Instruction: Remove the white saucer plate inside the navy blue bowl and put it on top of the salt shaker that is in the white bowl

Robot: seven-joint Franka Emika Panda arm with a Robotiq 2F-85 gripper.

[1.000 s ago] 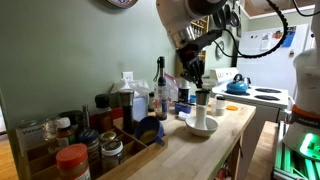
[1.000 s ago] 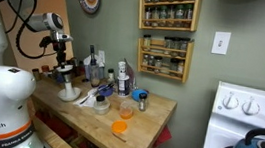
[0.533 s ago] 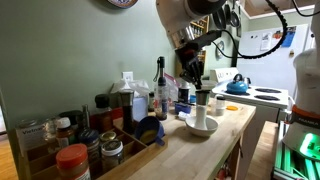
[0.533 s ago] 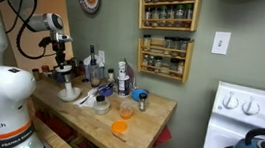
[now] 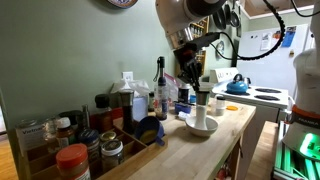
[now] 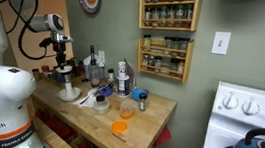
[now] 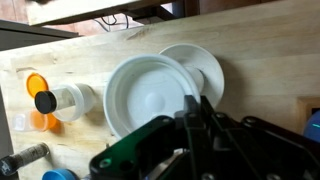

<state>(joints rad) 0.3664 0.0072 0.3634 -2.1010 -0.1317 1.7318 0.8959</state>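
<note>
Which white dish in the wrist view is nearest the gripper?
The white saucer plate, the front disc; the gripper pinches its rim, while the white bowl lies partly hidden behind.

- You have a plain white saucer plate (image 7: 150, 95) over a plain white bowl (image 7: 210, 60).
- Your worktop (image 7: 265, 50): pale wood grain.
- Your claw (image 7: 197, 108): black.
- Kettle (image 5: 237, 86): blue.

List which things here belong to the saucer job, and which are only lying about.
Belong to the job: white saucer plate, held in the pincer; salt shaker; white bowl; navy blue bowl.
Only lying about: blue kettle; orange lid; dark bottle; red-capped jar.
</note>
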